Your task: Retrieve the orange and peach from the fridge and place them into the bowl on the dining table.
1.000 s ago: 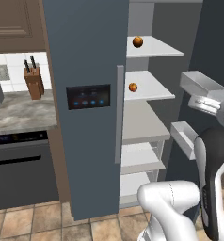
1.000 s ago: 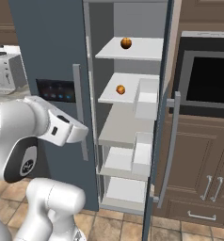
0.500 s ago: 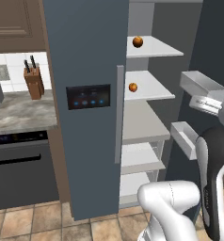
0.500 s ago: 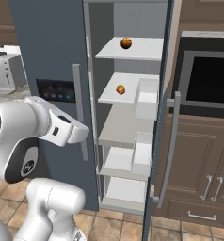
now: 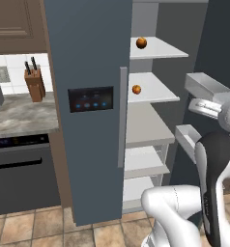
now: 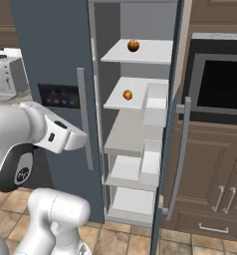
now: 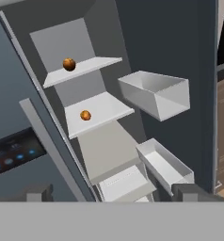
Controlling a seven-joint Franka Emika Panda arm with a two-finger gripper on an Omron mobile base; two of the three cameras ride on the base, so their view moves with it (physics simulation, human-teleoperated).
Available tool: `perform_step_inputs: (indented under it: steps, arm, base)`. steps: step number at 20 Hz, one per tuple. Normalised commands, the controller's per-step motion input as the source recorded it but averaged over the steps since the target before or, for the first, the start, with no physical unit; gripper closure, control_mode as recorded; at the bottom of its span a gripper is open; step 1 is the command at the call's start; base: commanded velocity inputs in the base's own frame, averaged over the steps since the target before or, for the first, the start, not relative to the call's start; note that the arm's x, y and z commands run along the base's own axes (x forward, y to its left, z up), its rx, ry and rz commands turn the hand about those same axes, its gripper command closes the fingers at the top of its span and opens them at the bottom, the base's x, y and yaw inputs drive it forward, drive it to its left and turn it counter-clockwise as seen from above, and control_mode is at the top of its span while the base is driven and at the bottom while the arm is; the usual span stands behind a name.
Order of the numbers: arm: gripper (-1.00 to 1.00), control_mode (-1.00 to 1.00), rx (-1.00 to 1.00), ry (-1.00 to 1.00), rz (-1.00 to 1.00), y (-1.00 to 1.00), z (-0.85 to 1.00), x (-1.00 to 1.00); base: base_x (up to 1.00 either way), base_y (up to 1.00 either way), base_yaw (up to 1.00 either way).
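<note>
The gripper point(image 7: 111, 192) was cut off by the hand view's bottom edge, showing just two dark tips set wide apart, open and empty, short of the fridge point(image 5: 90, 58). The white arm was folded, its hand aimed into the open right compartment. The darker fruit point(image 7: 69, 64) sat on the top shelf, the orange-coloured fruit point(image 7: 85, 115) one shelf lower; which was peach stayed unclear. Only the arm had shifted slightly since a second earlier.

glossy white rounded arm point(image 6: 36, 134) segments, dark joint covers, small round logo.
</note>
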Motion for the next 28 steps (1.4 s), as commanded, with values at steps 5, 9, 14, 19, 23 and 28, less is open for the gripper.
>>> perform_step_inputs:
  steps: [5,9,14,19,23,28]
  arm:
    - [-1.00,-1.00,0.00,0.01,0.00,0.19,0.00,0.00]
    - [-1.00,1.00,0.00,0.01,0.00,0.06,0.00,0.00]
    - [-1.00,1.00,0.00,0.00,0.00,0.00,0.00,0.00]
    - [-1.00,1.00,0.00,0.00,0.00,0.00,0.00,0.00]
    - [-1.00,1.00,0.00,0.00,0.00,0.00,0.00,0.00]
    - [-1.00,1.00,0.00,0.00,0.00,0.00,0.00,0.00]
  base:
    - [0.00,0.00,0.00]
    - [0.00,0.11,0.00]
    - [0.00,0.03,-0.04]
    - [0.00,0.00,-0.18]
    - [0.10,0.00,-0.17]
    - [0.44,0.06,-0.09]
